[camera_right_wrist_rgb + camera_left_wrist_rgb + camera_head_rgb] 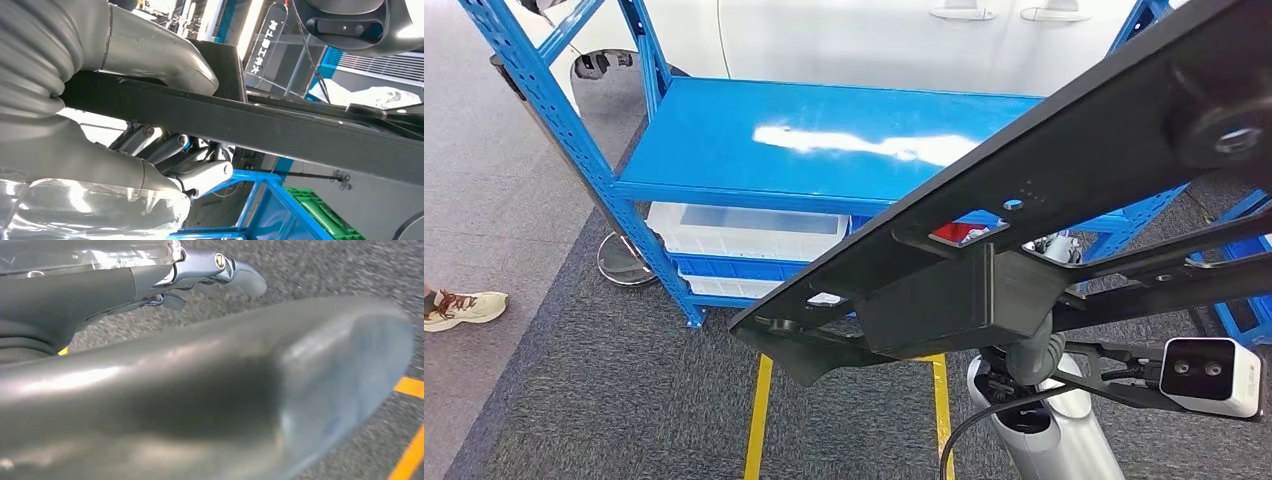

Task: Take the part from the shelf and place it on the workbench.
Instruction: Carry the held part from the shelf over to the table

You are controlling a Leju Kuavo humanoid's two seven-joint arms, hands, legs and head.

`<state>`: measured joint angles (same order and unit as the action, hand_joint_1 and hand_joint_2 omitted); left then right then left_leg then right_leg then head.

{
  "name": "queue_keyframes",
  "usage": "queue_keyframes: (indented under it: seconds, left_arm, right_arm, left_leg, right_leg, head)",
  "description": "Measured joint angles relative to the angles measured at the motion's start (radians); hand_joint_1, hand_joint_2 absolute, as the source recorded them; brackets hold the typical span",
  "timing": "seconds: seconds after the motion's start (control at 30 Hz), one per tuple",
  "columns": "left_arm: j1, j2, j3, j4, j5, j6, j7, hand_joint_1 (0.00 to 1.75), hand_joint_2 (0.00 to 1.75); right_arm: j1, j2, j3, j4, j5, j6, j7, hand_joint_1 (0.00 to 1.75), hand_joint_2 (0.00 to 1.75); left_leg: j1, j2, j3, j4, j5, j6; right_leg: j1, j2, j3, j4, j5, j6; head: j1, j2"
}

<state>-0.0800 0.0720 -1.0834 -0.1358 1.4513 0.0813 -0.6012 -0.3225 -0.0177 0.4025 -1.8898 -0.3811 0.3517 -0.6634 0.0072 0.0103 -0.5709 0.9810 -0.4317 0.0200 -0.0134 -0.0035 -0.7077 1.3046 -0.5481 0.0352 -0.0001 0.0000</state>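
Observation:
A long black flat part [1044, 190] with cut-outs and a boxy bracket slants across the head view, hanging in the air in front of the blue shelf [824, 140]. My right hand [90, 150] grips it: the thumb [160, 60] lies over one side of the black bar [280, 125] and the fingers [170, 150] curl against the other side. In the head view the right wrist [1034, 355] shows just under the part. My left hand [200, 390] hangs over grey carpet, its fingers [225, 270] stretched out and holding nothing.
The shelf's top board is bare; white trays [744, 230] sit on its lower levels. Yellow lines [759, 420] run across the grey carpet before the shelf. A person's shoe [464, 305] is at the left edge. A white car door [874, 40] stands behind the shelf.

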Motion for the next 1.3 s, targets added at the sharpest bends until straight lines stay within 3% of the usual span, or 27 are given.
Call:
queue_keyframes:
  seconds: [0.07,0.13,0.2,0.27,0.33,0.4,0.43,0.47,0.5,0.57,0.63,0.67,0.7,0.77,0.8,0.83,0.9,0.93,0.97,1.0,1.03,1.1,1.17,1.27,1.3]
  left_arm:
    - [0.000,0.000,-0.002,0.000,0.000,0.000,0.000,0.00,0.00]
    - [0.000,-0.001,-0.005,0.000,0.000,0.000,0.000,0.00,0.00]
    - [0.000,-0.002,-0.007,0.000,0.000,0.000,0.000,0.00,0.00]
    - [0.002,-0.002,-0.008,0.001,0.000,0.000,0.000,0.00,0.00]
    - [0.003,-0.002,-0.010,0.002,0.000,0.001,0.001,0.00,0.00]
    - [0.004,-0.003,-0.013,0.002,0.000,0.002,0.003,0.00,0.00]
    - [0.004,-0.002,-0.014,0.002,0.000,0.003,0.003,0.00,0.00]
    - [0.003,-0.002,-0.015,0.002,0.000,0.003,0.004,0.00,0.00]
    - [0.003,-0.002,-0.015,0.002,0.000,0.003,0.005,0.00,0.00]
    - [0.003,-0.002,-0.016,0.002,0.000,0.003,0.006,0.00,0.00]
    - [0.000,-0.002,-0.016,0.002,0.000,0.003,0.007,0.00,0.00]
    - [-0.001,-0.002,-0.017,0.002,0.000,0.003,0.007,0.00,0.00]
    - [-0.002,-0.002,-0.017,0.002,0.000,0.003,0.007,0.00,0.00]
    - [-0.001,-0.002,-0.017,0.002,0.000,0.004,0.008,0.00,0.00]
    - [-0.001,-0.002,-0.017,0.002,0.000,0.004,0.008,0.00,0.00]
    - [-0.001,-0.002,-0.017,0.002,0.000,0.004,0.009,0.00,0.00]
    - [-0.002,-0.003,-0.017,0.002,0.002,0.004,0.011,0.00,0.00]
    - [-0.002,-0.002,-0.017,0.002,0.002,0.004,0.014,0.00,0.00]
    - [-0.001,-0.002,-0.017,0.002,0.003,0.005,0.017,0.00,0.00]
    - [-0.001,-0.002,-0.017,0.002,0.003,0.006,0.021,0.00,0.00]
    - [0.000,-0.002,-0.017,0.002,0.003,0.007,0.024,0.00,0.00]
    - [0.001,-0.002,-0.017,0.002,0.003,0.012,0.033,0.00,0.00]
    - [0.002,-0.002,-0.017,0.002,0.004,0.019,0.048,0.00,0.00]
    - [0.000,-0.002,-0.017,0.002,0.004,0.026,0.066,0.00,0.00]
    - [0.000,-0.002,-0.017,0.002,0.004,0.026,0.070,0.00,0.00]
  right_arm:
    - [0.000,-0.001,0.000,-0.001,0.000,0.000,0.000,1.75,1.75]
    - [0.001,-0.001,0.000,-0.004,0.000,0.000,0.000,1.75,1.75]
    - [0.004,-0.001,0.000,-0.009,0.000,0.001,0.000,1.75,1.75]
    - [0.007,-0.001,0.000,-0.011,0.002,0.002,0.000,1.75,1.75]
    - [0.010,-0.001,0.001,-0.013,0.005,0.003,-0.001,1.75,1.75]
    - [0.013,-0.001,0.001,-0.015,0.009,0.005,-0.001,1.75,1.75]
    - [0.015,-0.001,0.001,-0.015,0.011,0.006,-0.001,1.75,1.75]
    - [0.018,-0.001,0.001,-0.015,0.012,0.006,-0.002,1.75,1.75]
    - [0.020,-0.001,0.001,-0.015,0.013,0.006,-0.003,1.75,1.75]
    - [0.024,-0.001,0.001,-0.016,0.015,0.007,-0.007,1.75,1.75]
    - [0.025,-0.001,0.001,-0.018,0.018,0.007,-0.011,1.75,1.75]
    - [0.025,-0.001,0.001,-0.019,0.019,0.008,-0.013,1.75,1.75]
    - [0.025,-0.001,0.001,-0.020,0.020,0.008,-0.013,1.75,1.75]
    - [0.026,-0.002,0.001,-0.021,0.021,0.008,-0.014,1.75,1.75]
    - [0.026,-0.002,0.001,-0.022,0.020,0.008,-0.014,1.75,1.75]
    - [0.025,-0.003,0.001,-0.023,0.020,0.008,-0.014,1.75,1.75]
    - [0.024,-0.004,0.001,-0.025,0.014,0.009,-0.013,1.75,1.75]
    - [0.024,-0.005,0.001,-0.025,0.007,0.010,-0.012,1.75,1.75]
    - [0.025,-0.006,0.001,-0.025,-0.002,0.013,-0.011,1.75,1.75]
    - [0.025,-0.006,0.001,-0.025,-0.010,0.017,-0.010,1.75,1.75]
    - [0.025,-0.007,0.001,-0.025,-0.016,0.021,-0.009,1.75,1.75]
    - [0.024,-0.007,0.001,-0.029,-0.019,0.025,-0.006,1.75,1.75]
    - [0.022,-0.007,0.001,-0.038,-0.013,0.024,-0.002,1.75,1.75]
    - [0.024,-0.006,0.001,-0.049,0.003,0.023,0.002,1.75,1.75]
    - [0.025,-0.006,0.001,-0.051,0.006,0.023,0.002,1.75,1.75]
  left_leg:
    - [0.000,0.000,-0.029,0.014,0.013,-0.004]
    - [-0.002,-0.002,-0.048,0.027,0.024,-0.013]
    - [-0.003,-0.002,-0.055,0.029,0.038,-0.025]
    - [-0.003,-0.003,-0.062,0.028,0.044,-0.036]
    - [-0.001,-0.004,-0.084,0.075,-0.012,-0.045]
    - [0.003,-0.005,-0.115,0.193,-0.111,-0.053]
    - [0.004,-0.005,-0.127,0.254,-0.141,-0.057]
    - [0.004,-0.005,-0.127,0.295,-0.149,-0.059]
    - [0.005,-0.005,-0.113,0.305,-0.136,-0.060]
    - [0.005,-0.005,-0.031,0.217,-0.084,-0.056]
    - [0.002,-0.006,0.070,0.074,-0.079,-0.048]
    - [-0.001,-0.007,0.096,0.029,-0.087,-0.043]
    - [-0.004,-0.008,0.106,0.005,-0.094,-0.038]
    - [-0.002,-0.007,0.093,-0.003,-0.079,-0.025]
    - [0.000,-0.005,0.084,-0.005,-0.069,-0.018]
    - [0.002,-0.004,0.073,-0.009,-0.057,-0.011]
    - [0.003,-0.001,0.048,-0.010,-0.035,-0.003]
    - [0.002,0.001,0.035,-0.009,-0.025,-0.002]
    - [0.002,0.004,0.022,-0.007,-0.016,-0.002]
    - [0.002,0.009,0.010,-0.005,-0.008,-0.003]
    - [0.002,0.014,0.000,-0.002,-0.001,-0.004]
    - [0.000,0.024,-0.017,0.007,0.007,-0.010]
    - [-0.003,0.035,-0.024,0.015,0.011,-0.019]
    - [-0.004,0.052,-0.024,0.017,0.018,-0.037]
    - [-0.002,0.045,-0.028,0.025,0.011,-0.043]
  right_leg:
    - [0.000,0.000,0.092,-0.108,0.050,-0.004]
    - [0.005,0.000,0.185,-0.247,0.047,-0.015]
    - [0.011,0.001,0.212,-0.302,0.031,-0.028]
    - [0.007,-0.001,0.199,-0.309,0.049,-0.042]
    - [0.002,-0.003,0.179,-0.317,0.075,-0.056]
    - [0.003,-0.004,0.154,-0.316,0.097,-0.063]
    - [0.004,-0.004,0.141,-0.315,0.106,-0.063]
    - [0.004,-0.005,0.126,-0.312,0.116,-0.063]
    - [0.005,-0.005,0.112,-0.309,0.125,-0.061]
    - [0.005,-0.004,0.085,-0.301,0.142,-0.056]
    - [0.007,-0.004,0.068,-0.295,0.157,-0.048]
    - [0.008,-0.004,0.065,-0.294,0.165,-0.042]
    - [0.008,-0.005,0.063,-0.296,0.174,-0.036]
    - [0.007,-0.005,0.058,-0.299,0.186,-0.024]
    - [0.006,-0.003,0.050,-0.290,0.173,-0.019]
    - [0.006,-0.002,0.037,-0.263,0.141,-0.014]
    - [0.002,0.000,0.001,-0.152,0.042,-0.007]
    - [0.001,0.000,-0.016,-0.083,0.007,-0.003]
    - [0.000,-0.001,-0.025,-0.030,-0.005,0.000]
    - [0.000,-0.001,-0.019,-0.007,0.005,0.001]
    - [-0.001,-0.003,0.006,-0.023,0.029,0.001]
    - [0.002,-0.023,0.106,-0.156,0.064,-0.005]
    - [0.009,-0.047,0.185,-0.277,0.057,-0.019]
    - [0.012,-0.036,0.190,-0.310,0.056,-0.044]
    - [0.010,-0.029,0.188,-0.313,0.063,-0.053]
  head:
    - [0.000,0.000]
    - [-0.001,0.000]
    - [0.002,0.000]
    - [0.005,0.000]
    - [0.001,0.000]
    - [-0.004,0.000]
    - [-0.004,0.000]
    - [-0.004,0.000]
    - [-0.004,0.000]
    - [-0.004,0.000]
    - [-0.004,0.000]
    - [-0.004,0.000]
    - [-0.006,0.000]
    - [-0.008,0.000]
    - [-0.007,0.000]
    - [-0.005,0.000]
    - [-0.002,0.000]
    - [-0.002,0.000]
    - [-0.002,0.000]
    - [-0.002,0.000]
    - [-0.002,0.000]
    - [-0.002,0.000]
    - [-0.002,0.000]
    - [-0.001,0.000]
    - [-0.001,0.000]
